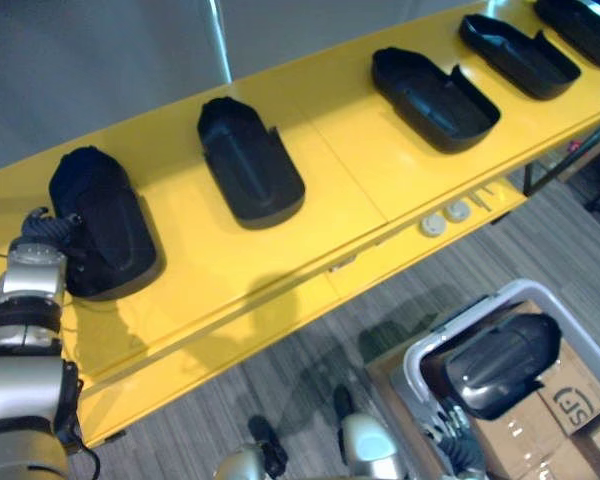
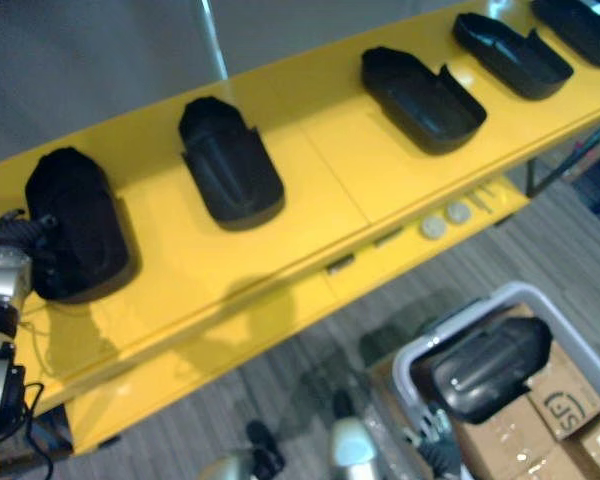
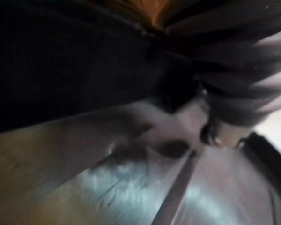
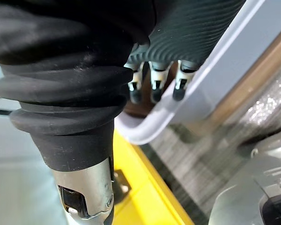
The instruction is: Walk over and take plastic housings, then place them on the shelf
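Note:
Several black plastic housings lie in a row on the long yellow shelf [image 1: 360, 170]. The leftmost housing [image 1: 105, 225] rests on the shelf's left end, and my left hand [image 1: 48, 230] is against its left side, its dark cover touching the shell. Further along sit a second housing [image 1: 250, 165], a third housing [image 1: 435, 100] and others beyond. One more housing [image 1: 500, 365] lies in the white bin [image 1: 420, 360] at the lower right. My right hand [image 4: 152, 82] hangs by the bin's rim [image 4: 178, 108], fingers relaxed and holding nothing.
Cardboard boxes [image 1: 570, 400] sit under and beside the housing in the bin. Two small round discs [image 1: 445, 218] lie on the shelf's lower front ledge. Grey carpet floor [image 1: 310, 390] runs between the shelf and the bin. A dark frame leg [image 1: 540, 175] stands under the shelf's right part.

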Robot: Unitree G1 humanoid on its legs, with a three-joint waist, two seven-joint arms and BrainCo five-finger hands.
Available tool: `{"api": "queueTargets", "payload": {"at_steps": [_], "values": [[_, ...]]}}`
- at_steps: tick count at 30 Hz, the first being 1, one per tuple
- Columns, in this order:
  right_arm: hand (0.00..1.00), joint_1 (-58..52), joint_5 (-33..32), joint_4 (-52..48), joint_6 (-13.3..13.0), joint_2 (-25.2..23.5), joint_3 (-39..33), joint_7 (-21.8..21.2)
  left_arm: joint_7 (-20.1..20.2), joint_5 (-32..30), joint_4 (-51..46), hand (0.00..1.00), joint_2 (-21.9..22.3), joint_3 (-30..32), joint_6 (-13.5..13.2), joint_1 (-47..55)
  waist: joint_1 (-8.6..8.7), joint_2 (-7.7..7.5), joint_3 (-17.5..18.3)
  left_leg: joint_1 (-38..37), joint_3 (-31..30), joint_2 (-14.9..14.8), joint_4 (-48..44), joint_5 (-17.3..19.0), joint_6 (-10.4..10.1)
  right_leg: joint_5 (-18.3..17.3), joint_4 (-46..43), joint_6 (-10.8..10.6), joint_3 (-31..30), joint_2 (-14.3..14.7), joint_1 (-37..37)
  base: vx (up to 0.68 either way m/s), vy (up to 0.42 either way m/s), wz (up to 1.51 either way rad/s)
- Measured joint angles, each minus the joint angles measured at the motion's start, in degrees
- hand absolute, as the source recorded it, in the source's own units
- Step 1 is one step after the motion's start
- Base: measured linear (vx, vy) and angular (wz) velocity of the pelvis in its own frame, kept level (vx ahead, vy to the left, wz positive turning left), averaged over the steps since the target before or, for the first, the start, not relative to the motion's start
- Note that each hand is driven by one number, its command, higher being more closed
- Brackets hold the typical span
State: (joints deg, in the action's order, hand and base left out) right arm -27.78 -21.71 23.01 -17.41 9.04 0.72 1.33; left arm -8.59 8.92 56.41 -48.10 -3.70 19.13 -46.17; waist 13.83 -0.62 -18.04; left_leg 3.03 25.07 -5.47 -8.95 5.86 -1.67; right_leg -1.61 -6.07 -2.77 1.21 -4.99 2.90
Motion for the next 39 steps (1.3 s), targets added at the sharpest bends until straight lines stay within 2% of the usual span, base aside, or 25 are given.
{"api": "queueTargets", "payload": {"at_steps": [5,10,13,18,19,22,23,25,28,31,33,34,36,38,39], "values": [[0.0,0.0,0.0,0.1,-0.3,0.0,0.1,-0.1,-2.9,0.1,0.0,0.0,0.0,0.0,-0.5,0.0,0.06,-0.01,0.0,-0.1,-0.3,-0.2,-1.2,0.9,0.2,-0.1,-0.2,0.0,0.1,-0.1,-0.7,-0.02,0.007,0.01],[0.0,-0.1,0.1,0.1,-1.9,-0.3,1.3,-0.6,-5.8,0.1,-2.3,0.0,-0.6,0.0,-2.6,0.0,-0.13,-0.13,0.1,-0.1,-1.0,-0.1,-1.4,1.1,0.2,-0.2,-0.2,0.1,0.3,-0.2,-1.1,-0.01,0.007,0.02],[0.0,-0.1,0.1,0.1,-2.6,-0.4,1.3,-1.3,-7.5,0.1,-4.3,0.0,-0.9,0.1,-4.9,0.0,-0.38,-0.35,0.2,-0.5,-1.1,0.1,-0.8,0.8,0.2,-0.2,-0.2,0.0,0.6,-0.2,-1.3,0.01,0.006,0.05],[0.0,-0.7,0.1,0.2,-3.0,-1.0,3.2,-1.3,-12.8,-0.6,-9.9,0.0,-0.9,0.1,-9.3,-0.1,-0.36,-1.02,3.0,-2.7,-2.7,1.2,3.0,-1.1,-0.1,-0.2,0.9,0.1,2.0,-0.4,-3.1,0.05,-0.007,0.17],[0.0,-0.7,0.1,0.2,-3.5,-1.0,3.5,-1.2,-14.1,-1.3,-10.7,0.0,-0.9,0.1,-10.5,-0.2,-0.53,-0.98,4.0,-3.1,-2.8,1.4,3.9,-1.7,-0.1,-0.2,1.0,0.1,2.1,-0.4,-3.1,0.07,-0.001,0.19],[0.0,-0.6,0.1,0.1,-5.4,-1.0,3.5,-1.0,-16.6,-3.2,-11.8,0.0,-0.8,0.1,-12.2,-0.2,-0.59,-0.91,5.9,-4.1,-3.4,1.6,5.0,-2.1,-0.2,-0.2,1.7,0.1,2.3,-0.4,-4.2,0.05,-0.003,0.11],[0.0,-0.6,0.1,0.1,-6.2,-1.0,3.5,-0.6,-17.7,-3.3,-12.1,0.0,-0.8,0.1,-13.6,-0.2,-0.6,-0.83,6.0,-5.1,-3.8,1.7,5.6,-2.2,-0.3,-0.2,1.8,0.1,2.8,-0.4,-5.3,0.03,-0.001,0.14],[0.0,-0.4,0.1,0.1,-6.7,-1.0,3.5,-0.1,-18.6,-3.3,-12.6,0.0,-0.8,0.1,-15.1,-0.3,-0.66,-0.47,7.6,-5.1,-4.0,1.8,6.3,-2.5,-0.4,-0.2,2.0,0.1,3.3,-0.4,-5.2,0.0,0.0,0.1],[0.0,1.1,0.1,0.0,-7.7,-0.8,3.4,0.3,-21.1,-2.9,-16.6,0.0,-0.8,0.1,-19.1,-0.3,-1.62,-0.25,9.4,-6.1,-4.1,2.6,9.0,-4.0,-0.2,-0.2,2.6,0.1,3.4,-0.7,-5.5,-0.01,0.003,0.0],[0.0,3.9,1.7,-0.6,-9.3,-0.7,3.1,2.6,-23.5,-2.4,-27.9,0.0,-0.4,3.2,-24.3,3.6,-2.69,0.15,10.2,-7.3,-4.5,3.4,12.5,-5.9,-0.1,-0.2,4.2,0.0,3.8,-1.0,-6.5,-0.07,0.005,0.07],[0.0,4.5,3.0,-1.8,-9.7,-0.8,2.2,4.4,-24.5,-2.1,-36.7,0.0,3.3,8.7,-26.9,9.6,-3.04,0.88,11.6,-7.6,-5.8,3.7,14.0,-6.6,0.0,-0.1,4.9,-0.1,5.2,-1.1,-7.1,-0.01,-0.003,0.24],[0.0,5.0,3.6,-2.4,-10.1,-0.8,1.5,5.5,-24.8,-2.1,-41.9,0.0,5.9,11.4,-28.1,13.7,-3.76,1.26,12.0,-7.7,-6.2,3.7,14.0,-6.7,0.0,-0.2,4.9,-0.1,5.6,-1.1,-7.5,0.02,-0.002,0.32],[0.0,5.4,5.3,-4.0,-10.7,-1.1,-0.5,8.3,-24.9,-2.5,-53.2,0.0,12.2,16.5,-29.5,25.1,-5.05,1.89,13.3,-7.8,-7.4,3.9,14.0,-6.8,-0.1,-0.2,5.6,-0.2,7.2,-1.2,-8.7,0.02,-0.011,0.35],[0.0,5.3,8.2,-9.0,-11.5,-2.6,-4.2,12.6,-24.8,-2.7,-63.2,0.0,21.5,21.2,-30.8,38.9,-6.86,2.28,15.2,-7.0,-9.3,4.0,14.0,-7.3,-0.1,-0.4,5.8,-0.3,9.2,-1.3,-9.0,0.02,-0.021,0.45],[0.0,5.5,9.5,-11.1,-12.0,-3.4,-5.6,14.7,-25.0,-2.9,-66.3,0.0,25.0,22.0,-31.4,43.8,-7.1,2.14,15.5,-7.0,-10.0,4.1,14.0,-7.5,-0.1,-0.4,5.8,-0.3,9.9,-1.3,-9.0,0.02,-0.016,0.4]]}}
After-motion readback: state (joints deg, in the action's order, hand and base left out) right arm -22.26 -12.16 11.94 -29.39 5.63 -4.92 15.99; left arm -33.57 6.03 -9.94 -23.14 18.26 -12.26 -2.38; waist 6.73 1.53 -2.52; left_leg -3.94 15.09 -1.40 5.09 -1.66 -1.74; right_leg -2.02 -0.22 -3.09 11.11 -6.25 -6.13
